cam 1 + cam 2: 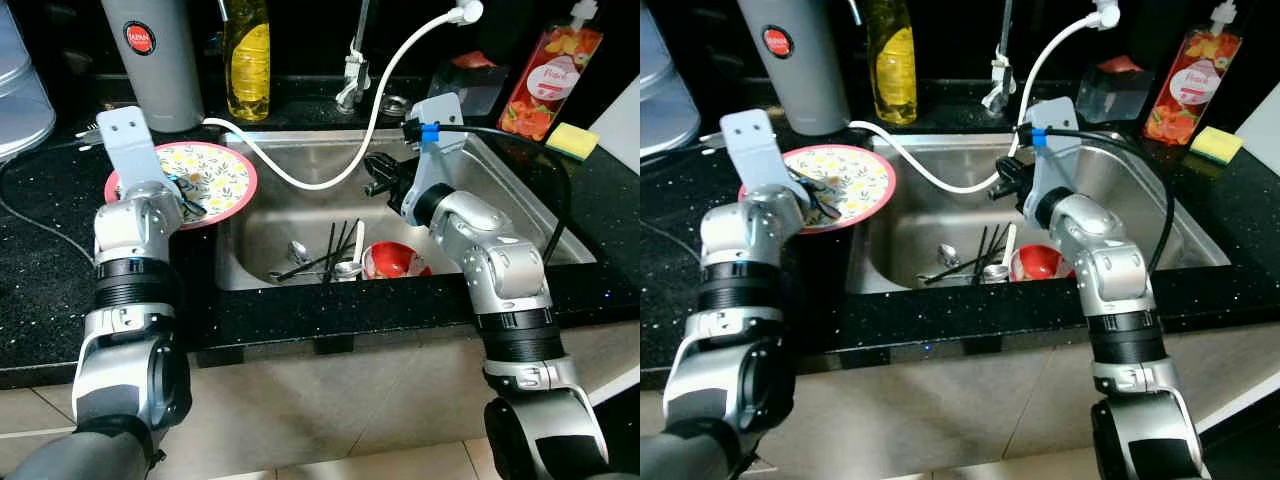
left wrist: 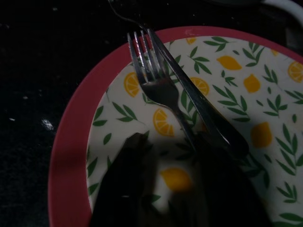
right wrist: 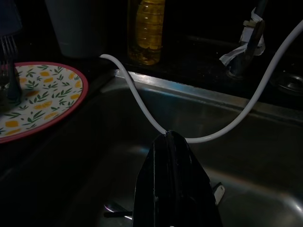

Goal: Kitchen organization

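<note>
The steel sink [image 1: 520, 215] is set in a black speckled counter [image 1: 40, 270] and serves as the reference point. Inside the sink, at its near wall, lie black chopsticks [image 1: 335, 250], spoons [image 1: 300, 252] and a red bowl [image 1: 392, 261]. A white hose [image 1: 330, 180] sags across the basin from its left rim to the tap side. On the counter just left of the sink sits a lemon-patterned plate [image 1: 225, 175] with a pink rim. The left gripper [image 1: 185, 198] rests over that plate; its fingers are open beside the handles of two forks, one of which reaches out past the plate's rim. The right gripper [image 1: 378, 178] hangs above the sink's middle, just beside the hose, fingers pressed together and holding nothing. Behind the sink stands a yellow bottle [image 1: 248, 55]; at its far right corner lies a yellow sponge [image 1: 571, 140].
</note>
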